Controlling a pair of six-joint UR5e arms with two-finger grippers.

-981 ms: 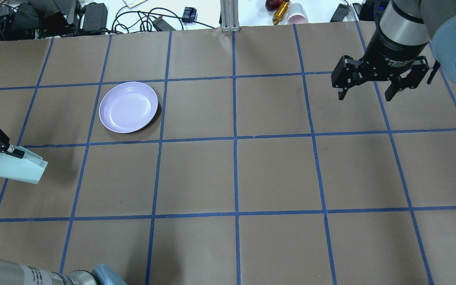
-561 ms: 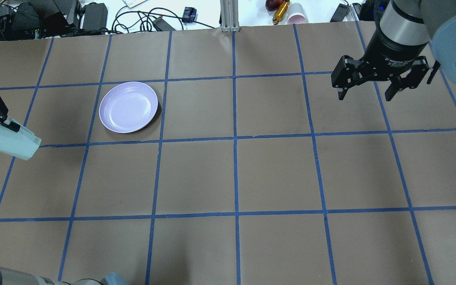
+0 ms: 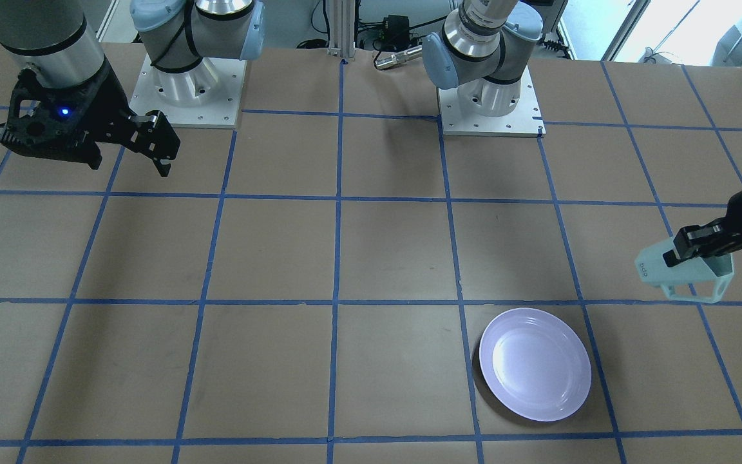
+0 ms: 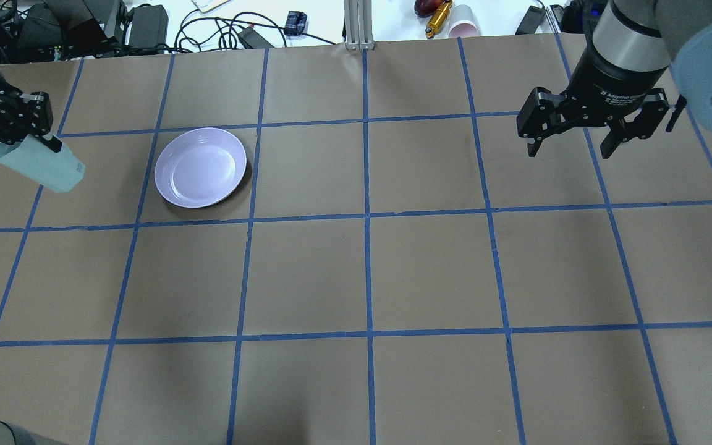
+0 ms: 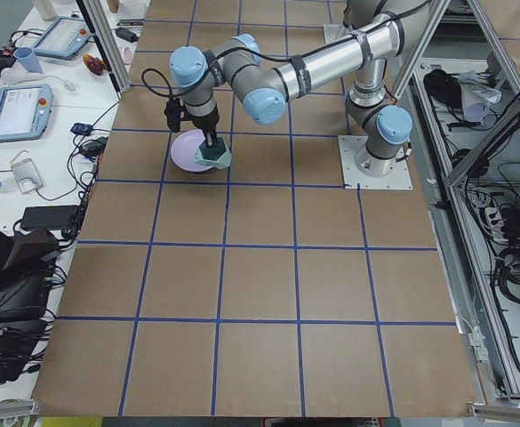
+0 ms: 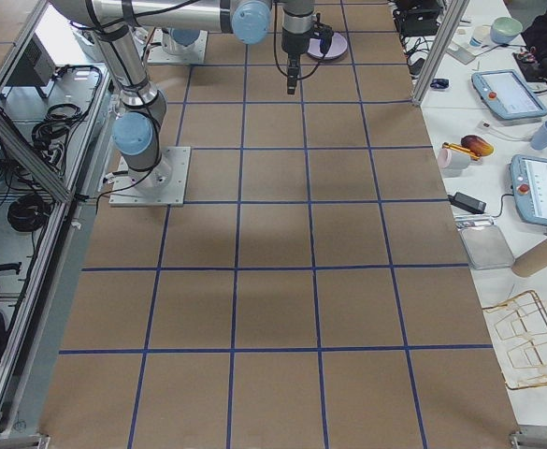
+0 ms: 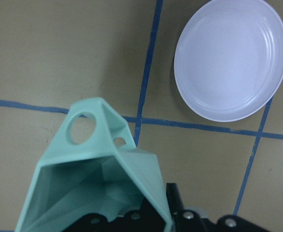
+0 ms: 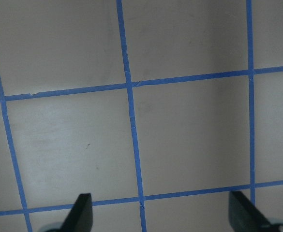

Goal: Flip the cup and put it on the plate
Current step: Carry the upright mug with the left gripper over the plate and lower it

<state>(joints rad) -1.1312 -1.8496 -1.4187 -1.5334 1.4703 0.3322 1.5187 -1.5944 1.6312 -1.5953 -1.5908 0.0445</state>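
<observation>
The pale mint-green cup (image 4: pixel 38 165) hangs tilted in the air, its base pointing toward the plate. My left gripper (image 4: pixel 44 141) is shut on its rim wall. In the front-facing view the cup (image 3: pixel 683 274) shows its lettered base and its handle hanging low, with the left gripper (image 3: pixel 683 252) above it. The left wrist view looks into the cup (image 7: pixel 97 193), with the lavender plate (image 7: pixel 230 58) beyond it. The plate (image 4: pixel 200 167) lies empty on the table, just right of the cup. My right gripper (image 4: pixel 572 148) is open and empty, hovering far right; the right wrist view shows its fingertips (image 8: pixel 81 212) apart.
Cables and power bricks (image 4: pixel 146 21) lie beyond the table's far edge, with a pink paper cup (image 4: pixel 462 26) and a metal post (image 4: pixel 359 25). The two arm bases (image 3: pixel 490 96) stand at the robot's side of the table.
My left gripper has carried the cup away from the robot and slightly right, from level with the square below the plate to beside the plate. The right arm has not moved.
</observation>
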